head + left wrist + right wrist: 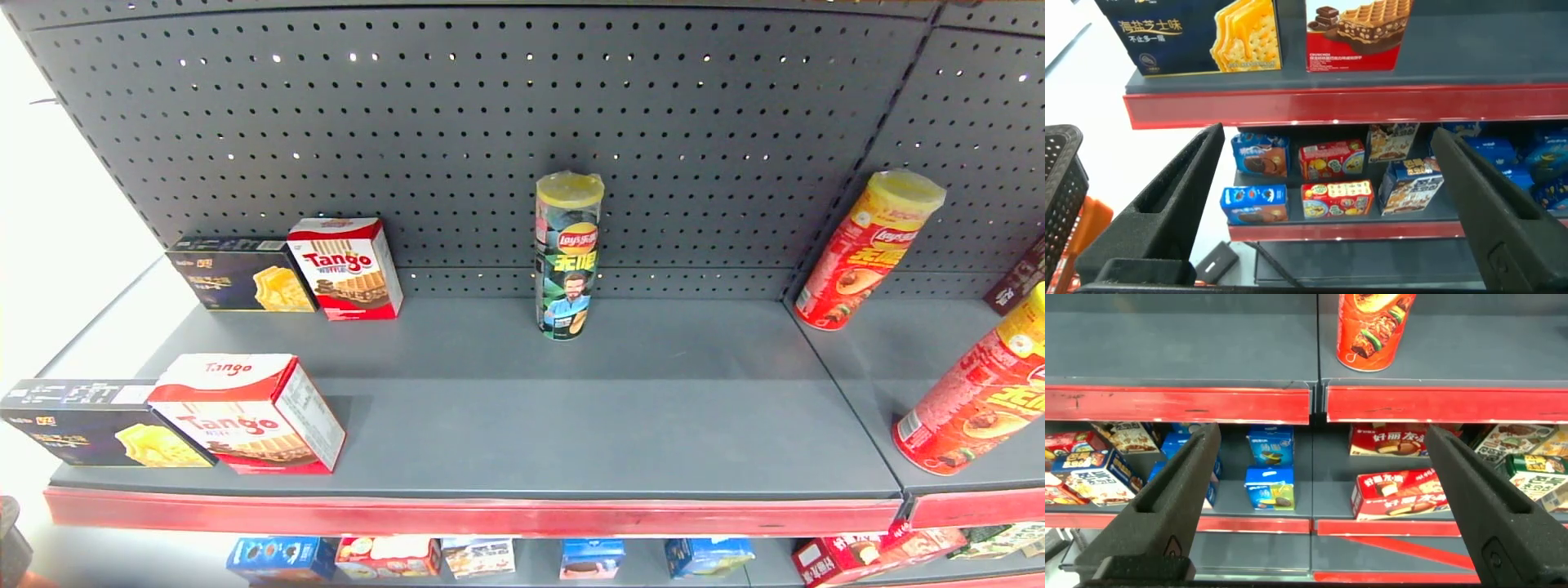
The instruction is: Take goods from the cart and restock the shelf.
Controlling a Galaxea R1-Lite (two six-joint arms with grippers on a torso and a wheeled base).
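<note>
Grey shelf (571, 408), red-edged; green-black can (566, 269) with yellow lid (570, 189); red-and-white box (245, 412)

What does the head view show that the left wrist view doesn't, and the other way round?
Head view, not wrist: the upright green chip can at the back of the shelf and red chip cans to its right. Wrist view, not head: the open left pincer. Both: the dark cracker box and wafer box at its front, the red shelf edge, small boxes on the shelf below.
</note>
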